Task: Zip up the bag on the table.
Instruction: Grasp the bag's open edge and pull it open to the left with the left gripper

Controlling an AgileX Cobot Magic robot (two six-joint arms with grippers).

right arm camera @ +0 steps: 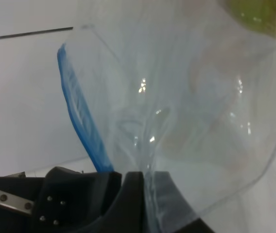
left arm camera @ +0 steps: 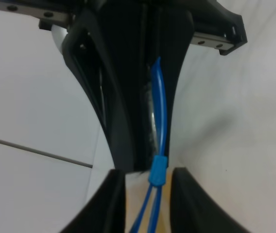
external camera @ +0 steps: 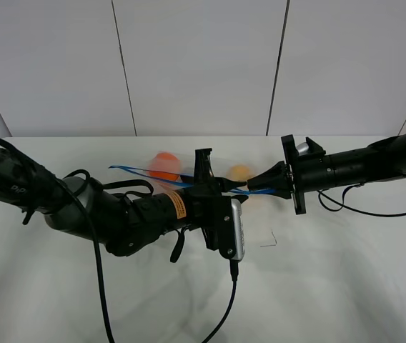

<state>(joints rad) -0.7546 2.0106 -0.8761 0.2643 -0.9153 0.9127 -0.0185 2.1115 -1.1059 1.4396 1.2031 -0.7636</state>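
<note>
Blue slider (left arm camera: 157, 170) sits in the left gripper (left arm camera: 148, 175); the right gripper (right arm camera: 145, 194) pinches the bag (right arm camera: 191, 107) near the far edge of the table (external camera: 332, 271). I think the zip (external camera: 135, 171) is partly shut, with more to pull.

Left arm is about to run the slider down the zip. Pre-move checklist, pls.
1. Right gripper pinching the bag: ok, the plastic is clamped between its fingers.
2. Slider between the left gripper fingers: ok.
3. Left gripper shut on the slider: not yet, a gap shows beside it.
4. Zipper strip running from the slider towards the right gripper: ok, only a slight bow.
5. Zip fully closed: not ok, two tracks lie apart on the left gripper's side of the slider.
</note>
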